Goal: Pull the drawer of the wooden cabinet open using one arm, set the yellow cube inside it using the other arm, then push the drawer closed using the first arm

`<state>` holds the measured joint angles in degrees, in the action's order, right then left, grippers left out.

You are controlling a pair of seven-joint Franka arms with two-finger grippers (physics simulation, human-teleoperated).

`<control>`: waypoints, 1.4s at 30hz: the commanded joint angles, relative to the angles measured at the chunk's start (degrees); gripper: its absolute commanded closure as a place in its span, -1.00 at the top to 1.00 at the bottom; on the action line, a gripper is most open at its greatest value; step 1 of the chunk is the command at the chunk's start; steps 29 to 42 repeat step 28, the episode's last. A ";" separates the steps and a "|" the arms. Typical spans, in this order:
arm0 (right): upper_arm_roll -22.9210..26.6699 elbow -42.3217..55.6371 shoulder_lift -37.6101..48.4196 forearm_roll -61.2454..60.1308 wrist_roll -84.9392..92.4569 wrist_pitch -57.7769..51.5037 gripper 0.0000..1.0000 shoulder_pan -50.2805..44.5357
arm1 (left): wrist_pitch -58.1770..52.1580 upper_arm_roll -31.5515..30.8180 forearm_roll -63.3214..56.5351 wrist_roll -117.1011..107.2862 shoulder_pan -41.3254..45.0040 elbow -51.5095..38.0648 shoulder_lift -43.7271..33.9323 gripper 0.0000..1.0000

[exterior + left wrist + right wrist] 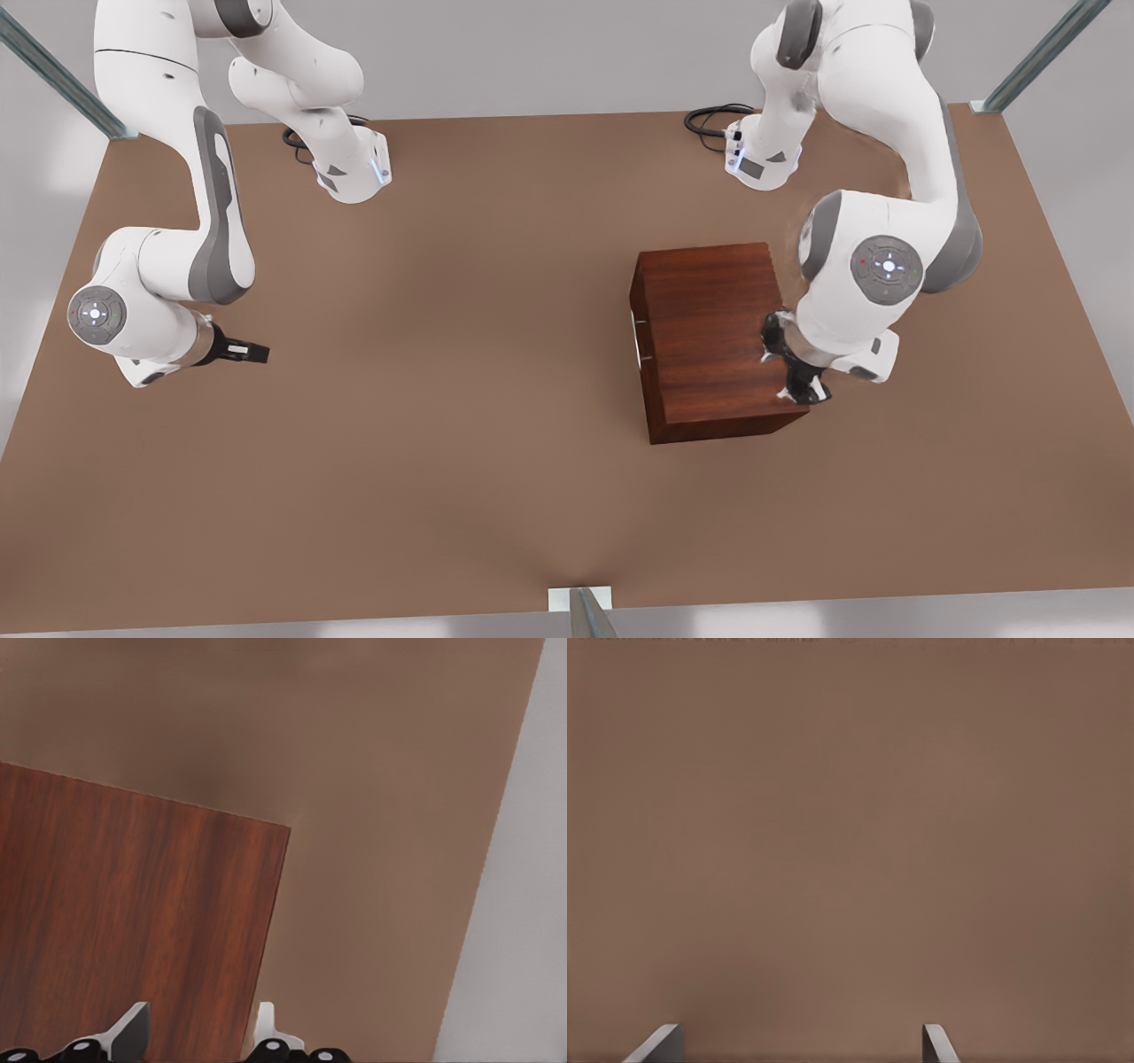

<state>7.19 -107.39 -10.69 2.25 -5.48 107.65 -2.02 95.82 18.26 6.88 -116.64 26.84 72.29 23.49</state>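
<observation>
- Front view: the boxy dark reddish-brown wooden cabinet (713, 341) stands on the flat brown bench (443, 425), toward the front view's right; its drawer front (640, 332), with a thin silver bar handle (637, 335), faces the front view's left and sits flush with the cabinet body; the arm on the front view's right folds down from its base so that the wrist hangs over the cabinet's right top edge, the left hand (794, 365) pointing down at that edge; the arm on the front view's left bends low near the bench's left side, its right hand (257, 353) pointing toward the middle of the bench, well apart from the cabinet.
- Left wrist view: the left hand (202, 1038) hovers above the cabinet's top (133, 921), its fingers spread either side of the top's edge, gripping nothing.
- Right wrist view: the right hand (802, 1043) faces bare bench (850, 842); its fingers stand wide apart and empty.
</observation>
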 commanded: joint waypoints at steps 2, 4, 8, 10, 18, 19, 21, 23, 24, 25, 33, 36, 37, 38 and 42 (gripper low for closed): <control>0.02 0.17 0.05 -0.05 1.26 -0.16 1.00 0.00 | -2.74 3.36 12.01 111.95 -11.10 4.88 -4.95 1.00; 0.02 0.26 0.05 -0.05 1.26 -0.16 1.00 0.00 | -8.55 2.66 12.63 122.42 -11.46 -2.59 -2.31 1.00; 0.02 0.26 0.05 -0.05 1.26 -0.16 1.00 0.00 | 3.07 -24.15 -2.75 126.39 -27.01 13.41 -12.86 1.00; 0.02 0.26 0.05 -0.05 1.26 -0.25 1.00 0.00 | -0.02 -23.97 -4.06 126.13 -27.10 13.67 -12.59 1.00; 0.02 0.26 -0.04 -0.05 1.35 -0.25 1.00 0.09 | 1.04 -23.79 -4.15 126.22 -27.19 10.68 -10.84 1.00; 0.02 0.26 -0.04 -0.05 1.35 -0.25 1.00 0.09 | 1.12 -23.79 -4.24 126.13 -27.01 10.59 -10.84 1.00; 0.10 0.26 -0.04 -0.05 1.35 -0.25 1.00 0.09 | 1.04 -23.79 -4.15 126.04 -27.10 10.68 -10.84 1.00; 0.02 0.34 -0.04 -0.05 1.35 -0.33 1.00 0.09 | 1.13 -23.79 -4.07 126.04 -26.92 10.59 -10.84 1.00; 0.02 0.34 -0.04 -0.05 1.35 -0.42 1.00 0.09 | 1.13 -23.79 -4.07 126.04 -26.92 10.59 -10.84 1.00; 0.02 0.26 -1.35 -0.05 1.35 -1.04 1.00 0.00 | 1.13 -23.79 -4.15 126.04 -26.92 10.68 -10.84 1.00; 0.02 0.26 -2.06 0.04 1.35 -1.48 1.00 0.00 | 1.13 -23.79 -3.98 124.29 -26.75 10.59 -10.84 1.00; 0.02 0.26 -2.06 0.04 1.35 -1.48 1.00 0.00 | 1.13 -23.79 -3.98 124.29 -26.75 10.59 -10.84 1.00; 0.02 0.26 -2.06 0.04 1.35 -1.48 1.00 0.00 | 1.13 -23.79 -3.98 124.29 -26.75 10.59 -10.84 1.00; 0.02 0.26 -2.06 0.04 1.35 -1.48 1.00 0.00 | 1.13 -23.79 -3.98 124.29 -26.75 10.59 -10.84 1.00; 0.02 0.26 -2.06 0.04 1.35 -1.48 1.00 0.00 | 1.13 -23.79 -3.98 124.29 -26.75 10.59 -10.84 1.00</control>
